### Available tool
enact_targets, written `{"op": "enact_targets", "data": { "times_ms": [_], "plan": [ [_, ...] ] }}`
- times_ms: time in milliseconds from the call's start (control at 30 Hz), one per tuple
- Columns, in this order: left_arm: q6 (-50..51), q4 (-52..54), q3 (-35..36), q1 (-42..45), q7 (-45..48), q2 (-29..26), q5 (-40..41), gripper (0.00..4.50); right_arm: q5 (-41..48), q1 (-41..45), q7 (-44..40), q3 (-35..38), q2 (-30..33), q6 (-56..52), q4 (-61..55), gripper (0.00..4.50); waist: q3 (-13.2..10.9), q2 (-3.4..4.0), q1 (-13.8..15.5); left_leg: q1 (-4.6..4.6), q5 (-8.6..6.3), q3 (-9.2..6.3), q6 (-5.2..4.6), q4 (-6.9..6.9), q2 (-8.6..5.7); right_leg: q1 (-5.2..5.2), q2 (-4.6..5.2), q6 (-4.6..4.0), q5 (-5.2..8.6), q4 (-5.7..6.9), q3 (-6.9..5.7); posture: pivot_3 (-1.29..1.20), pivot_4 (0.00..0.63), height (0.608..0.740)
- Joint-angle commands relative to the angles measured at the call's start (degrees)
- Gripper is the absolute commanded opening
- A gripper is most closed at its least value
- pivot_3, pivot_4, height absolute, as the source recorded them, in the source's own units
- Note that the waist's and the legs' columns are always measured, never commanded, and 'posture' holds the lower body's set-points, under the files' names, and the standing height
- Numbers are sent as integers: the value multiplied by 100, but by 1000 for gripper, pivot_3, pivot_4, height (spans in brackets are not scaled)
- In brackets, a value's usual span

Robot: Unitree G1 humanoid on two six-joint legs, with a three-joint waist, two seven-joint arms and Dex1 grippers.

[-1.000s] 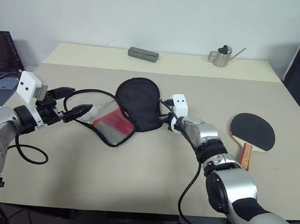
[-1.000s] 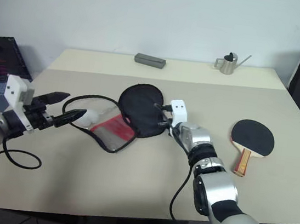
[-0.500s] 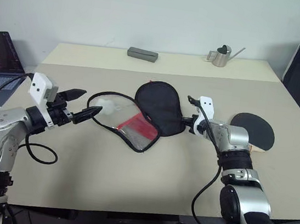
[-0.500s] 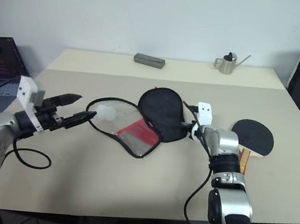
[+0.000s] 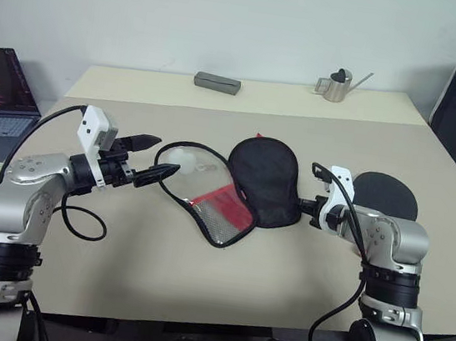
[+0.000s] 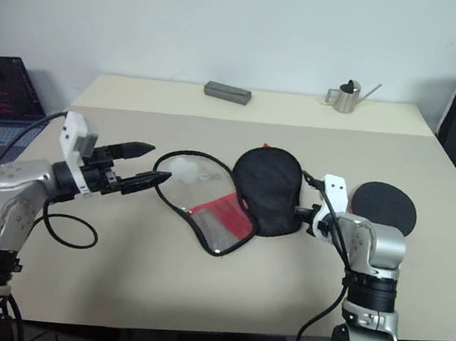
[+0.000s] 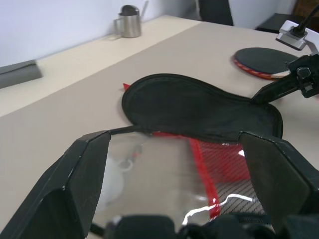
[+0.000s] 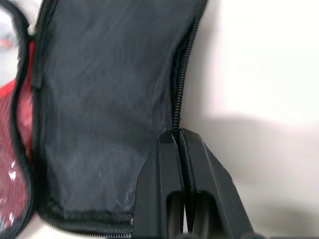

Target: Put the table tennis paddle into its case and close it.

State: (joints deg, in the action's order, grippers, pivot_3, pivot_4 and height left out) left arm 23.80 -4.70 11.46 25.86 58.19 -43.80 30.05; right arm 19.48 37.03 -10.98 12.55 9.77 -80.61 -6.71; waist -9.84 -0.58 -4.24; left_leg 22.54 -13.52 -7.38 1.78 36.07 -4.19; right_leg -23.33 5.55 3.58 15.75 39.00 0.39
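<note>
- The right gripper (image 6: 309, 217) has its fingers pinched fully together on the zip edge of the case (image 6: 242, 193); the right wrist view shows the black zipper seam running straight into the closed tips.
- Since a second ago that arm has dragged the case across the table (image 6: 196, 284) toward 3 o'clock. The black lid panel, which lay near the middle of the table, now sits nearer the paddle.
- The case lies unzipped and splayed: black panel toward 3 o'clock, the red-and-mesh half with its clear window toward 9 o'clock.
- The left gripper (image 5: 152, 161) holds nothing, its fingers spread wide. It has followed the case rightward and now hangs at the 9 o'clock rim of the clear half; I cannot tell if a fingertip touches the rim.
- The table tennis paddle (image 6: 384, 205) rests flat on the table at 3 o'clock of the case, untouched, partly hidden behind the right arm.
- My reading: the case was hauled closer to shorten the transfer; loading and zipping both remain.
</note>
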Motion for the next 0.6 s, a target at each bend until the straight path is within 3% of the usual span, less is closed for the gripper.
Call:
{"op": "enact_targets", "data": {
  "times_ms": [33,333,600],
  "plan": [
    [-83,-33,-11,185,91,-11,-34,4500,174,-68,113,53,-321,-365,-581,27,0,0,-3,0,0,0,0,0,1,0,-1,0,0,0,0,0,150,740],
    [-64,-14,52,153,174,-64,-59,4500,101,23,246,-243,-1049,-452,-557,27,0,0,-3,-1,0,0,0,0,4,-1,-3,0,0,0,1,0,150,740],
    [-50,116,162,-13,110,-100,-30,4500,-25,49,84,-423,-573,-19,-149,27,0,0,1,-1,0,0,0,0,2,0,-3,0,0,-1,2,0,150,740]
  ]
}}
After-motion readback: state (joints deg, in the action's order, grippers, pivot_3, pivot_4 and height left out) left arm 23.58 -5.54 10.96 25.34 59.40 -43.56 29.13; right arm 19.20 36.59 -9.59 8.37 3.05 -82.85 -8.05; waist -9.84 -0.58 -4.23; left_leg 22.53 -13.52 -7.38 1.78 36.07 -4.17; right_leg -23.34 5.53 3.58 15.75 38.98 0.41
